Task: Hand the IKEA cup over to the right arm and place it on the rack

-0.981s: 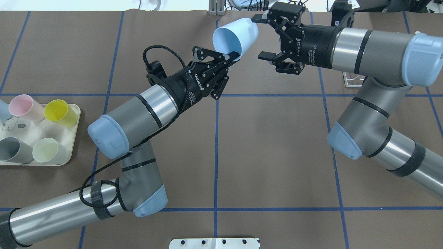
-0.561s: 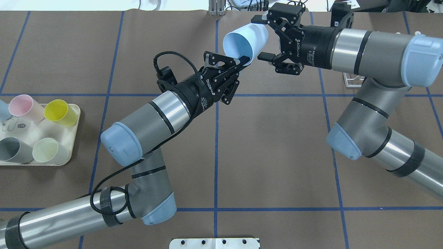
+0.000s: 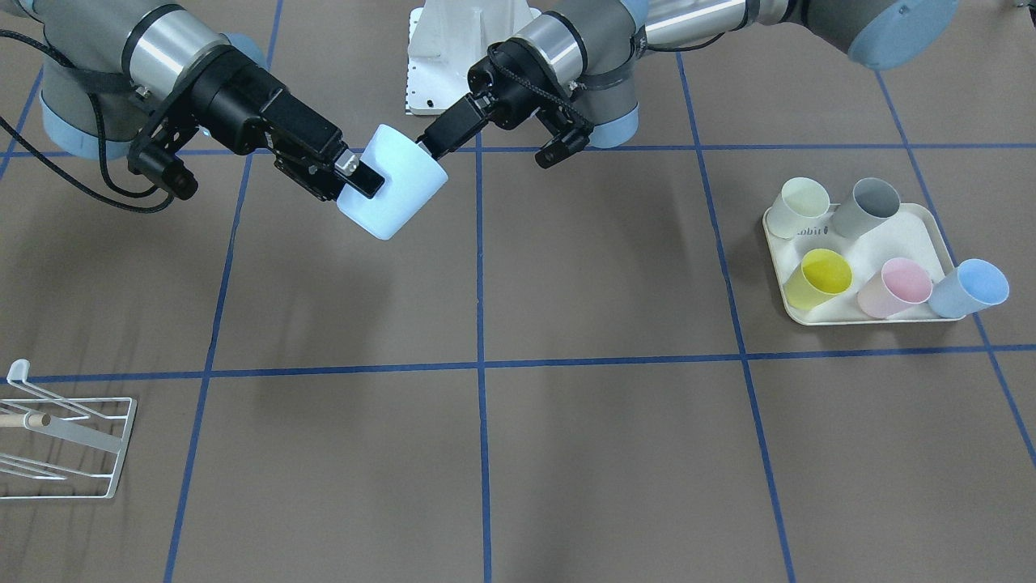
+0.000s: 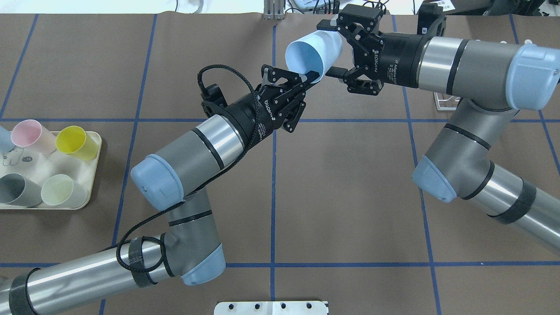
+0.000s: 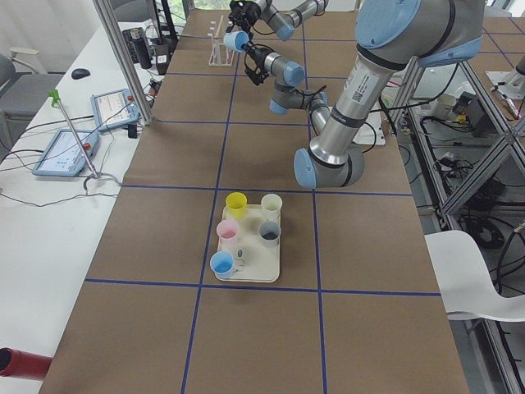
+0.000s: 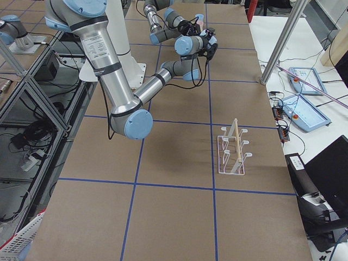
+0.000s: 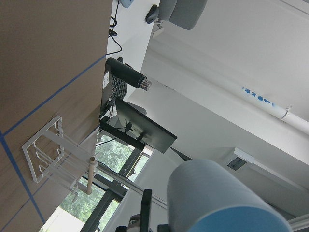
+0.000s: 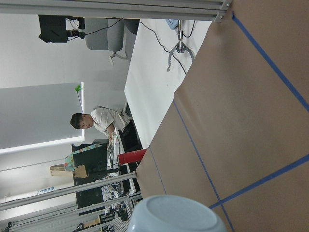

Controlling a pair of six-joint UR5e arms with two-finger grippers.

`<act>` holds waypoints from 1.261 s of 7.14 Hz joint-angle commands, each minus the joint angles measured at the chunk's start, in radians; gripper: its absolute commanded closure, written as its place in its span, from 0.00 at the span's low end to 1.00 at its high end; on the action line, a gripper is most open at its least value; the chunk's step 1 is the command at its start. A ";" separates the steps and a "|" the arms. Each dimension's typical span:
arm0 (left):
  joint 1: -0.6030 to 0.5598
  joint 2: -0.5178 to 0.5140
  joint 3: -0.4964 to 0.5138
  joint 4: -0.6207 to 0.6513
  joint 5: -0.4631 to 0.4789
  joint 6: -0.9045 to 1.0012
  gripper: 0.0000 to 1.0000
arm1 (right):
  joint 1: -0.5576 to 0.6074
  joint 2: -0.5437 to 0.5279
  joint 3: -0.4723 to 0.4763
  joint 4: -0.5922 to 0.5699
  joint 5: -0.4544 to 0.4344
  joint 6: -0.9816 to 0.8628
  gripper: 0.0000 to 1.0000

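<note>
So both grippers were up over the far half of the brown table (image 3: pixel 607 267). The left gripper (image 3: pixel 426 146), on the arm from the far right, pinched the rim of the pale-blue IKEA cup (image 3: pixel 396 198), which hung tilted, clear of the table. The right gripper (image 3: pixel 368 185), from the far left, had one black finger (image 3: pixel 362 176) lying along the cup's side. Its other finger was hidden, but the gripper was still open. The white wire rack (image 3: pixel 89 453) sat at the near left corner, well apart. On the right was a cream tray (image 3: pixel 898 239) with five cups: cream (image 3: pixel 797 209), grey (image 3: pixel 864 209), yellow (image 3: pixel 817 279), pink (image 3: pixel 893 289) and blue (image 3: pixel 967 289).
</note>
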 commanded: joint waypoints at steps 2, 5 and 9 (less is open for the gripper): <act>0.003 -0.001 0.003 0.000 -0.001 0.000 1.00 | 0.001 0.000 0.000 0.000 0.000 0.000 0.00; 0.004 -0.010 0.001 0.000 -0.001 0.000 1.00 | 0.001 0.000 -0.001 0.002 0.000 0.000 0.00; 0.012 -0.012 0.006 -0.001 -0.003 -0.002 1.00 | 0.000 0.000 -0.009 0.002 -0.018 0.000 0.42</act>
